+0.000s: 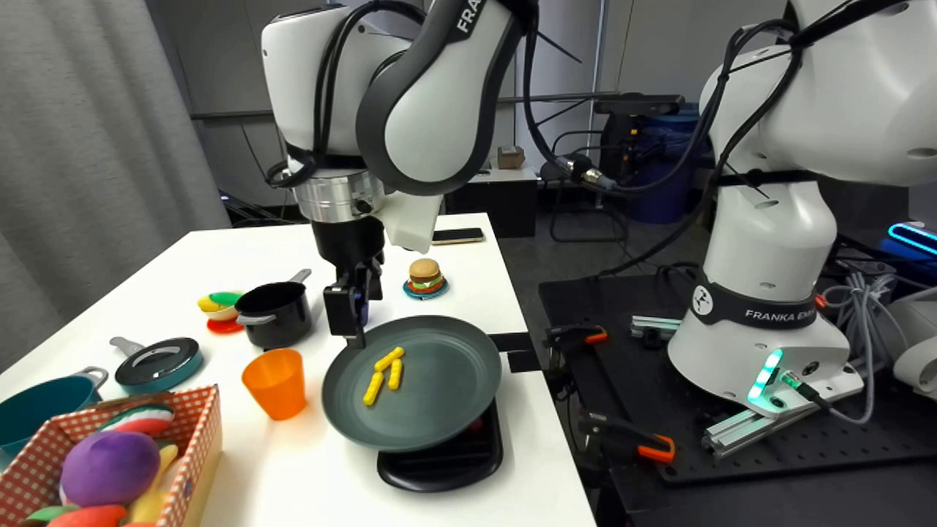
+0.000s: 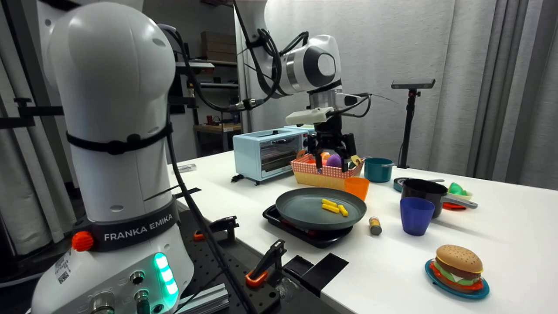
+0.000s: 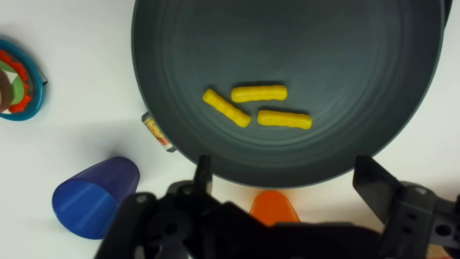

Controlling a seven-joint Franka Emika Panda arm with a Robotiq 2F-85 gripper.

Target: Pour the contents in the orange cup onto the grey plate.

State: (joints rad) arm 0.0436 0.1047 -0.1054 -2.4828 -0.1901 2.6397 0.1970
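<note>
Black fingers [image 3: 375, 190] (empty) gape wide near the orange cup [image 1: 280, 386].

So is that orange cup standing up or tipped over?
Standing upright: in an exterior view, the orange cup sits narrow end down on the white table, wide rim up.

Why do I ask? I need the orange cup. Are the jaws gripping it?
No, in an exterior view the orange cup stands on the table beside the grey plate, apart from the jaws.
</note>
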